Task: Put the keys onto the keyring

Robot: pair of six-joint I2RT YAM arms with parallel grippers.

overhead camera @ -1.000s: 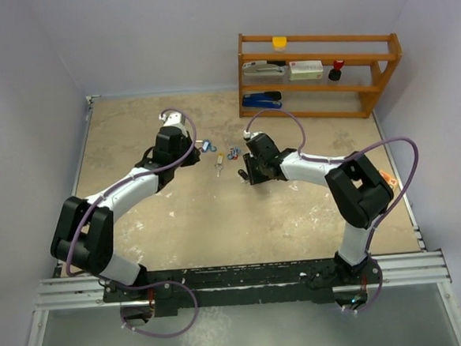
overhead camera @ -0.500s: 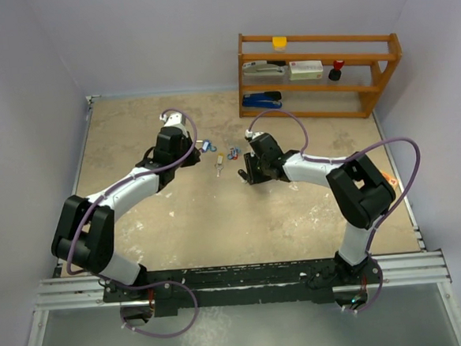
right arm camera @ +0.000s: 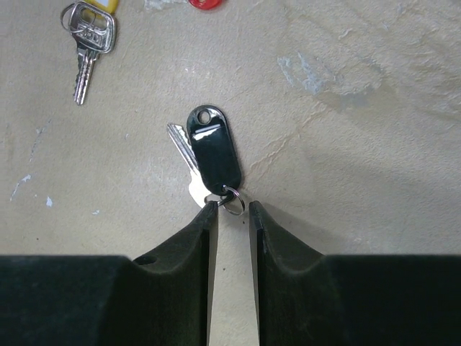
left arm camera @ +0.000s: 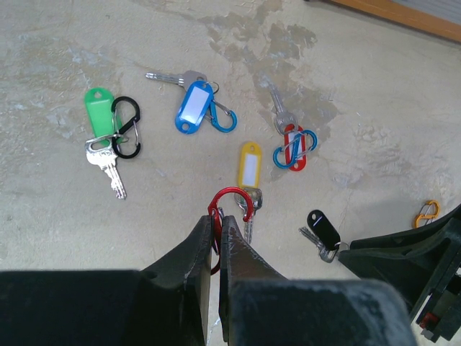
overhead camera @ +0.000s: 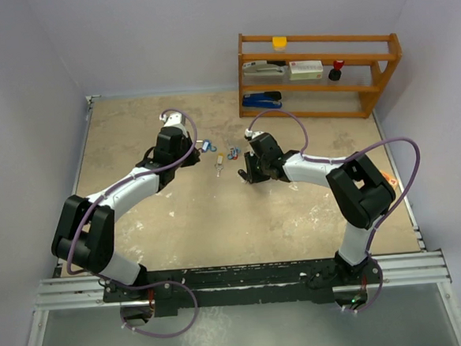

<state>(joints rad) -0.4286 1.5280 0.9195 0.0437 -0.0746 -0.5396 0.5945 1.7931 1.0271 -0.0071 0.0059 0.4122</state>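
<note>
My left gripper (left arm camera: 218, 220) is shut on a red carabiner clip (left arm camera: 232, 195), held well above the floor with its hook end near the yellow-tagged key (left arm camera: 248, 164). Also in the left wrist view are a green-tagged key (left arm camera: 99, 109) with a black clip, a blue-tagged key (left arm camera: 193, 107) with a blue clip, and a red-tagged key with a blue clip (left arm camera: 294, 148). My right gripper (right arm camera: 233, 210) is narrowly open, its tips either side of the small ring (right arm camera: 233, 201) of the black-tagged key (right arm camera: 214, 153), which lies flat. In the top view the grippers (overhead camera: 205, 147) (overhead camera: 245, 176) flank the key cluster.
An orange clip (left arm camera: 428, 211) lies to the right of the keys. A wooden shelf (overhead camera: 318, 72) with a stapler and small items stands at the back right. Walls close off the left, back and right of the sandy surface (overhead camera: 186, 216).
My right gripper has edged slightly to the right. The left arm has barely moved.
</note>
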